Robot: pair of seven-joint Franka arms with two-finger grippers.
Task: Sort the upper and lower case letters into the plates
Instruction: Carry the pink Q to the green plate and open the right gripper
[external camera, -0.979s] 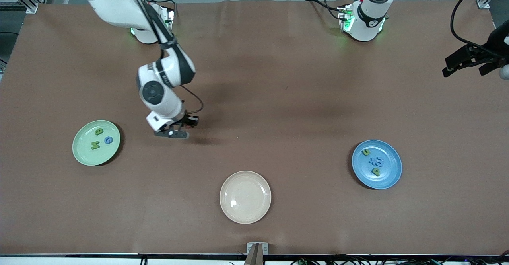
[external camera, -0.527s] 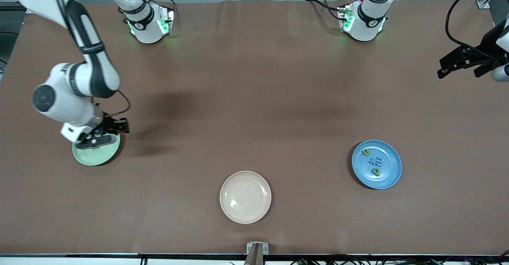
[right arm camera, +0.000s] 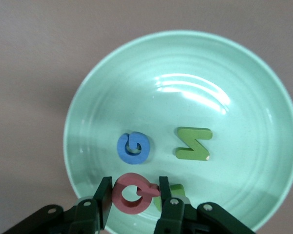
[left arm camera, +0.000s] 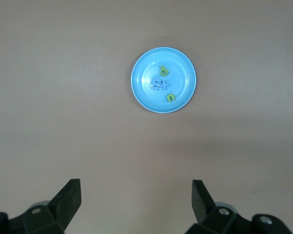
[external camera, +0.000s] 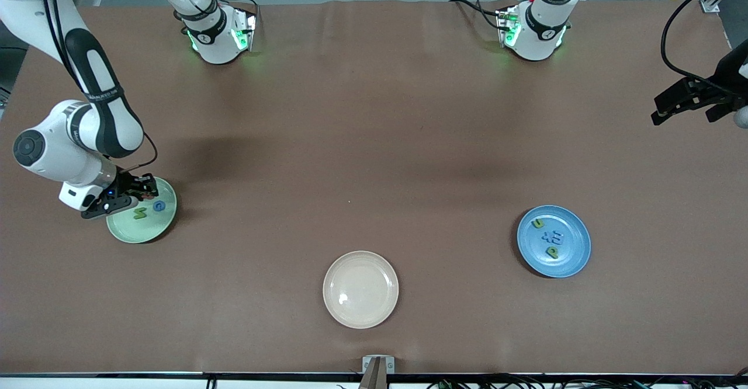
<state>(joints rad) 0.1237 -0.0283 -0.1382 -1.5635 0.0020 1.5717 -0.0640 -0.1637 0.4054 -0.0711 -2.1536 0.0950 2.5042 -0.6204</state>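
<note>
While over mint plate (right arm camera: 244, 87), right end effector (right arm camera: 136, 201) grips red letter (right arm camera: 132, 193).

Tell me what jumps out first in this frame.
The right gripper sits low over the mint green plate at the right arm's end of the table, shut on a red letter above the blue and green letters already in it. The blue plate holds small letters toward the left arm's end, and the cream plate, nearest the front camera, is bare. The left gripper waits open, high above the table.
</note>
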